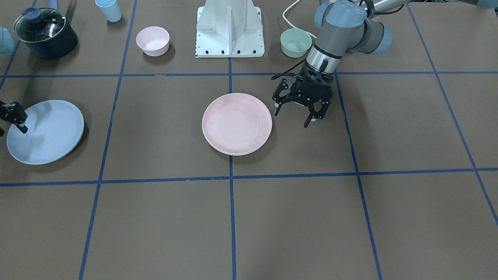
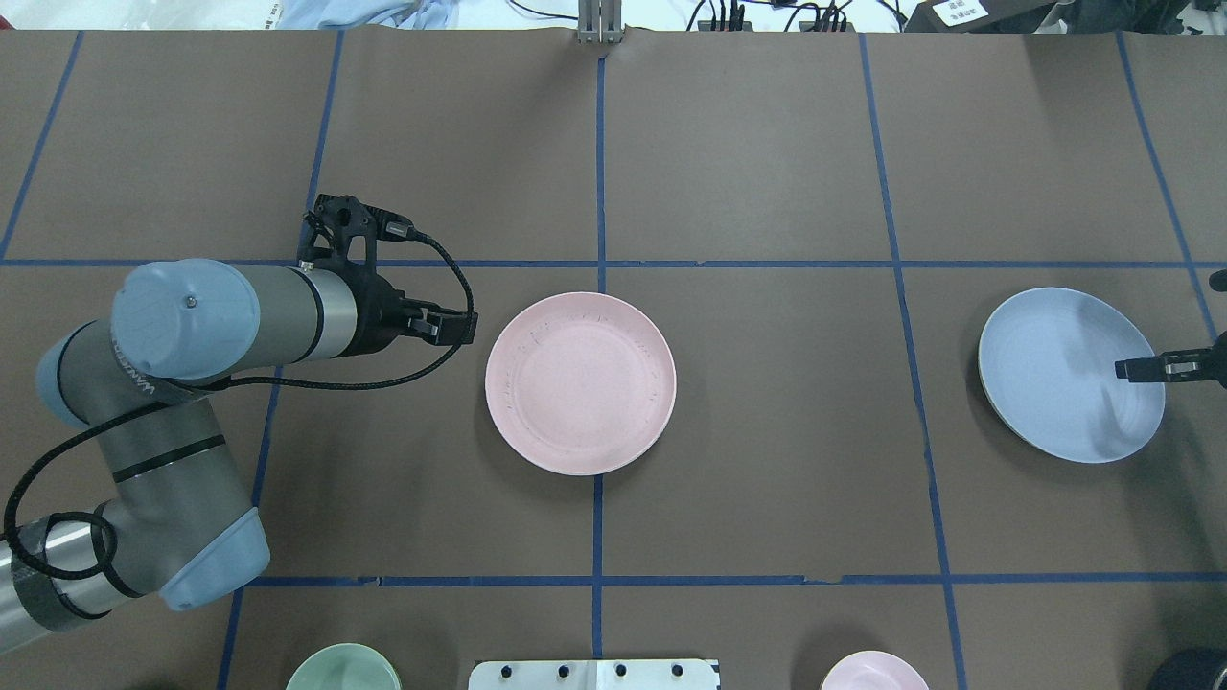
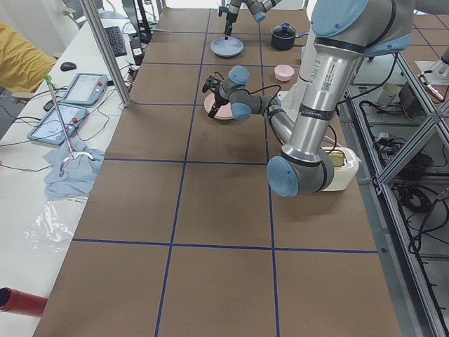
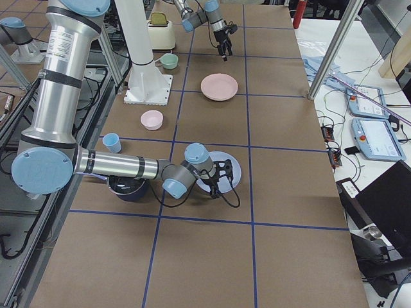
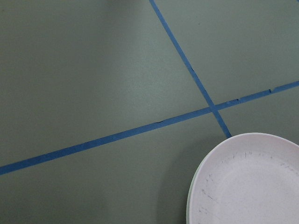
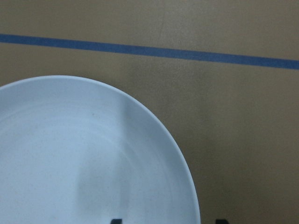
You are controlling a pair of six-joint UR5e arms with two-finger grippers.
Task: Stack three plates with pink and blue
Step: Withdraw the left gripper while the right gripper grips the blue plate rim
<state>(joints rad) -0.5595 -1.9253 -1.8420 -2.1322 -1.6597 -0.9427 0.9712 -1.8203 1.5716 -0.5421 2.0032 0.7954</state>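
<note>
I see pink plate (image 1: 237,122) just beside left tool (image 1: 292,116), spread, wrist tilted down | blue plate (image 1: 50,132) under right tool (image 1: 12,128), spread astride its rim

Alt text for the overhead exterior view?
A pink plate sits centred on a brown, blue-taped table, the jaws of the left arm just off its left edge. A blue plate lies far right under the jaws of the right arm. A green bowl and a pink bowl peek in below.

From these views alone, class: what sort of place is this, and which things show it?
Probably a robotics lab: a left arm and right arm stand at a table taped into a blue grid, with teach pendants alongside.
</note>
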